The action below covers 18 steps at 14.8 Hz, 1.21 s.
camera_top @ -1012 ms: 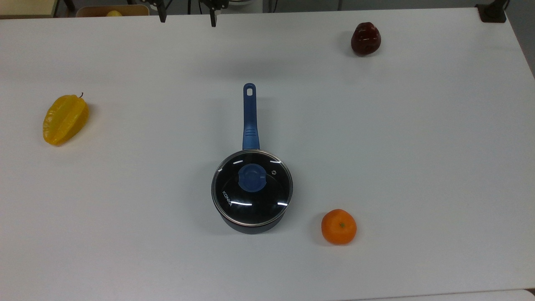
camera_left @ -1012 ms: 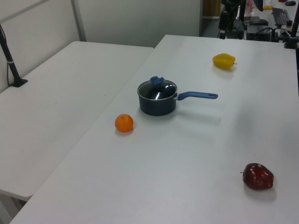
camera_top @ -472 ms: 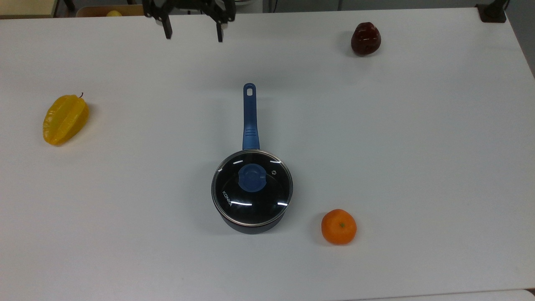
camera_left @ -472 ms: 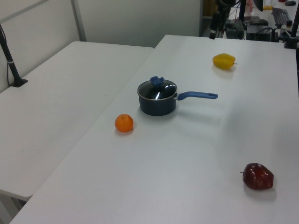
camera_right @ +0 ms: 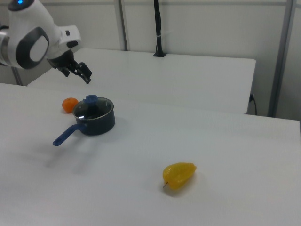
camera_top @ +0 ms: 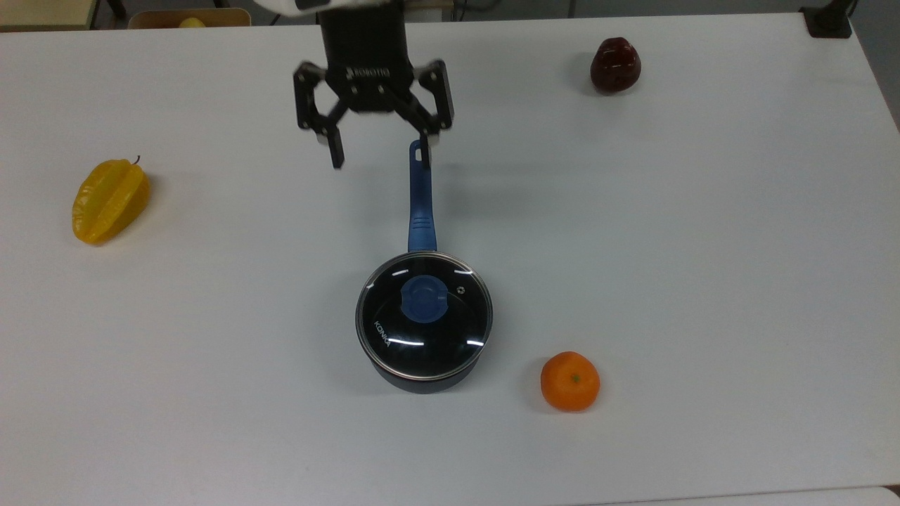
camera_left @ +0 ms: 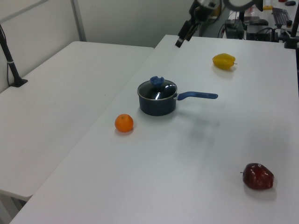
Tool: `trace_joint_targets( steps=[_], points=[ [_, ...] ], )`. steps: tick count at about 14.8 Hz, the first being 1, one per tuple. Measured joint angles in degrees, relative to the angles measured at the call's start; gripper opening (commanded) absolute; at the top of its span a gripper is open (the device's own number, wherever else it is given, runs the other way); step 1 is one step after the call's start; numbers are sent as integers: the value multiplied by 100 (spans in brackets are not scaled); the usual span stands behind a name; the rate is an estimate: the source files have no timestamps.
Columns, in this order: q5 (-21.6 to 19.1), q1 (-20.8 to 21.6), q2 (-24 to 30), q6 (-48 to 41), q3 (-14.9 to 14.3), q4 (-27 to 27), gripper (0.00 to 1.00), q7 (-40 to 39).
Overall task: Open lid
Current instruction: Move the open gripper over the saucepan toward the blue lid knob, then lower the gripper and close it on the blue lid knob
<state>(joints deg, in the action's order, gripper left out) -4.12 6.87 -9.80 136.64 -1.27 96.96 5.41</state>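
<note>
Since the earlier frame, the claw [camera_top: 382, 153] had advanced, spread wide, above the saucepan [camera_top: 422, 309] handle's far end; the lid [camera_top: 424, 314] sat on the saucepan, untouched.

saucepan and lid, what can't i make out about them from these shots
- Inside of the saucepan: top view, glare streaks and the dark lid hide any contents.
- Handle's hanging-hole end: top view, partly covered by one of the open gripper's fingers.
- "KONKA" lettering and steam vent: too small in the left and right views.
- Gripper's height above the table: cannot be judged in the top view.
</note>
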Motion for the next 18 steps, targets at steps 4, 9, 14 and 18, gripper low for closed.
trace_joint_targets(
  steps=[4, 9, 14, 18],
  points=[
    [355, 141, -865, 1368, 1, 9, 100, 44],
    [883, 225, -1570, 2396, 3, 8, 100, 59],
    [883, 309, -1725, 2512, 3, 1, 79, 67],
    [883, 305, -1730, 2512, 1, 0, 72, 155]
  ],
)
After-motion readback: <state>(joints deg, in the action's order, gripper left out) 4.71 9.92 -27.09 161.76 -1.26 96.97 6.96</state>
